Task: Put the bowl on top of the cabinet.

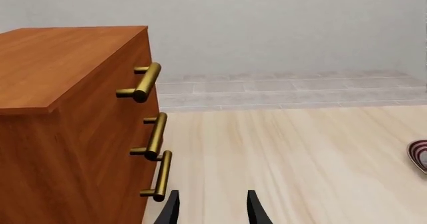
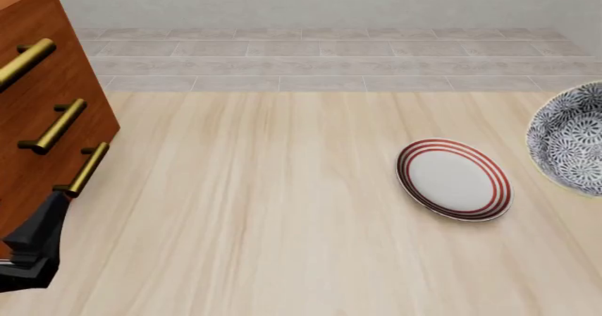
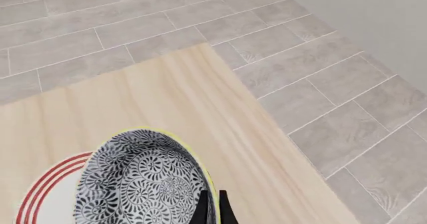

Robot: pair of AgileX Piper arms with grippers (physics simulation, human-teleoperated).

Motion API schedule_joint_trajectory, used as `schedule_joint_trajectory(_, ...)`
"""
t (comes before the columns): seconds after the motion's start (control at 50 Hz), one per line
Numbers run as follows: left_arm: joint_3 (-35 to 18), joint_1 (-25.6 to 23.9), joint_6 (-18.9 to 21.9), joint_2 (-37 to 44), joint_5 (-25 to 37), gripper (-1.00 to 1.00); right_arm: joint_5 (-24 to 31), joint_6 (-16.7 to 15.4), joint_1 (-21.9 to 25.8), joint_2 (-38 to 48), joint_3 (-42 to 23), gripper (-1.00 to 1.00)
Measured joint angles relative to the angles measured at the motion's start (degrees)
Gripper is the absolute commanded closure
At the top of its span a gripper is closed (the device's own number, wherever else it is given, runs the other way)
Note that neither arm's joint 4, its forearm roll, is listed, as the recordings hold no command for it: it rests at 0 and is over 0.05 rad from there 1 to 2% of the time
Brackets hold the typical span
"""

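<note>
While lifted, bowl point(image 3: 143, 181) rim between right jaws

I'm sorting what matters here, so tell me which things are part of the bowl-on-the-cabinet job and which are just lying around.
Part of the job:
- bowl, held at its rim by the right gripper
- cabinet, its top bare where visible

Just lying about:
- plate with red rings, on the table
</note>
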Motion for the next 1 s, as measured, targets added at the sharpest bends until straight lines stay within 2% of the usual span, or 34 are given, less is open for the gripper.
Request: schedule_joint_trajectory(1.0,0.0,-0.5,-0.3,-0.4,0.2,-1.0,0.2,1.7,21.6,2.4,-7.1,1.0)
